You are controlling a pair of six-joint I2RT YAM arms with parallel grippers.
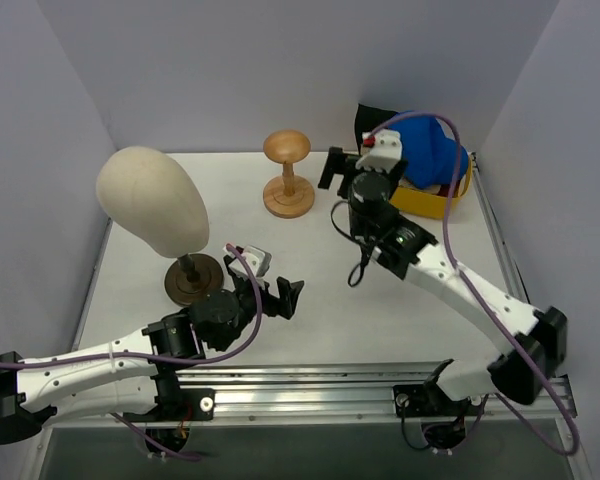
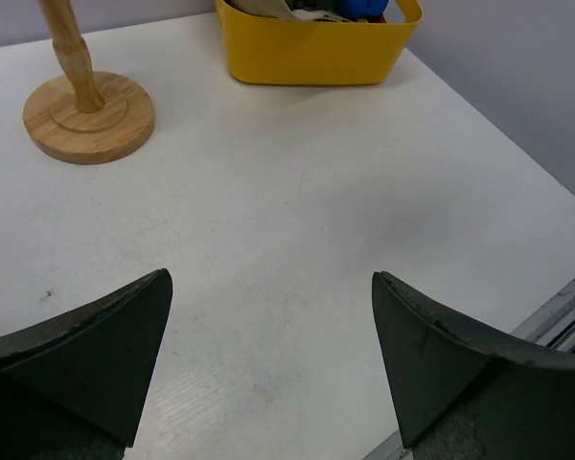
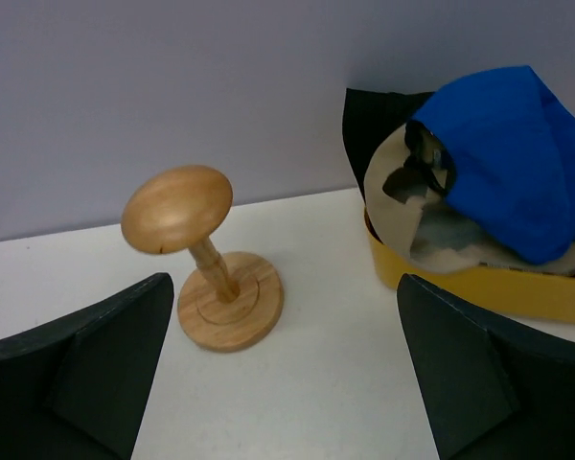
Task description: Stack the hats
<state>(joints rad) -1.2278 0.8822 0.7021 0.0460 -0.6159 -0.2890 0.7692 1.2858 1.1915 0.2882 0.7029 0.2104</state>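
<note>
While heaped, hats beyond right claw

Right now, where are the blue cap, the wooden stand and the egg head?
blue cap [image 3: 513, 163], right wrist view, on its crown.
wooden stand [image 3: 177, 209], right wrist view, on its knob top.
egg head [image 1: 150, 195], top external view, on its rounded side.

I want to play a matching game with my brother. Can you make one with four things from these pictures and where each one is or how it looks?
Things:
1. blue cap
2. wooden stand
3. mannequin head
4. left gripper

Matches:
A. on a dark round base, left side of the table
B. open, holding nothing
C. on top of the pile in the yellow bin
D. bare, at the back middle of the table

Pairs: 1-C, 2-D, 3-A, 4-B
</note>
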